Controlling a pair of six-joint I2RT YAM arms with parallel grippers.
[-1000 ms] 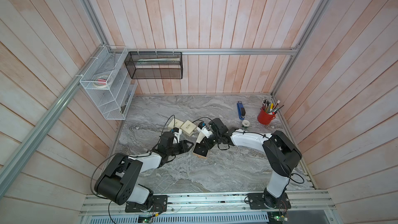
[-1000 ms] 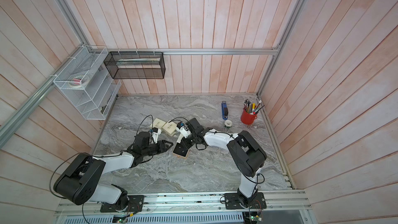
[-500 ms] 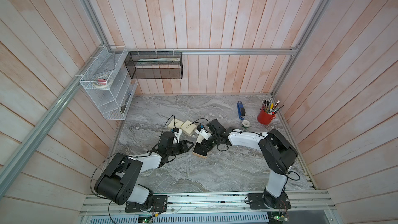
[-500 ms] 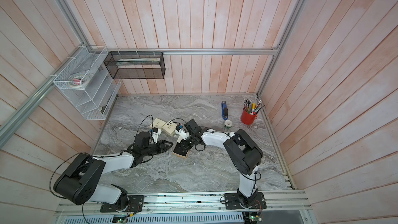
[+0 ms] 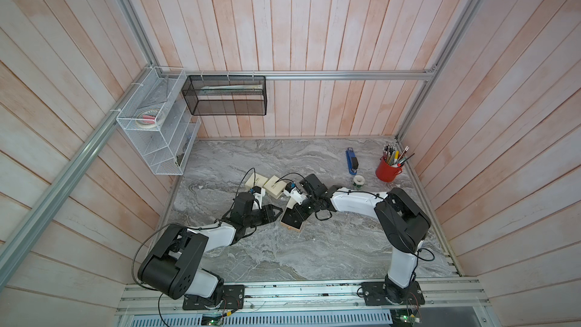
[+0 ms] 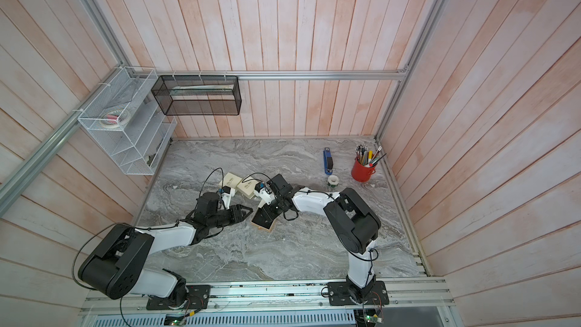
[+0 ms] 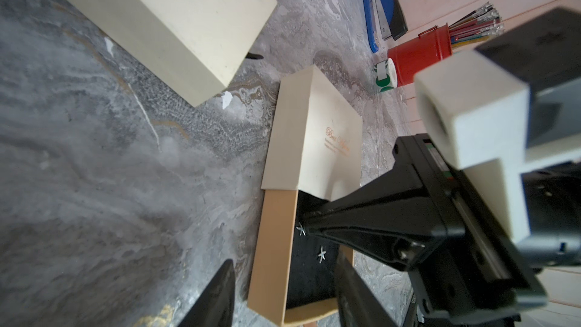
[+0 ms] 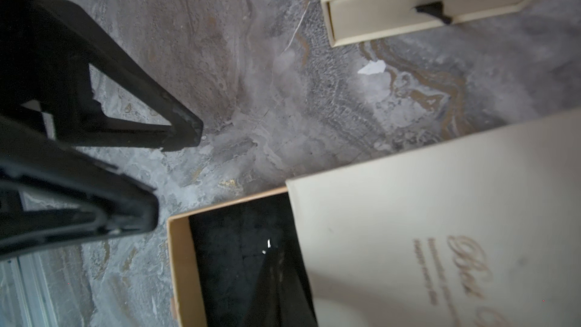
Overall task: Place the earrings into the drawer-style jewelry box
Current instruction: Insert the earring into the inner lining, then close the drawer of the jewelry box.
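The drawer-style jewelry box [image 5: 291, 222] [image 6: 263, 219] lies mid-table, its cream sleeve [image 7: 327, 139] [image 8: 440, 215] half off the tan, black-lined drawer [image 7: 273, 246] [image 8: 180, 256]. Two silver star earrings lie on the lining. My right gripper [image 7: 306, 224] [image 8: 273, 254] [image 5: 298, 213] reaches down into the drawer, shut, with one of the star earrings [image 7: 301, 229] [image 8: 268, 243] glinting at its tip. My left gripper [image 7: 284, 256] [image 5: 276, 212] [image 6: 248, 210] is open, its fingertips [image 8: 141, 212] just off the drawer's outer corner and holding nothing.
Two more cream boxes [image 5: 256, 180] [image 5: 275, 187] sit just behind the arms. At the back right stand a blue stapler [image 5: 352, 162], a red pencil cup [image 5: 388, 169] and a tape roll [image 5: 358, 180]. A white wire shelf [image 5: 157, 127] and a black mesh basket [image 5: 226, 95] hang on the walls.
The right arm's elbow has shifted slightly left while its gripper stays down at the drawer. The left arm has not moved.
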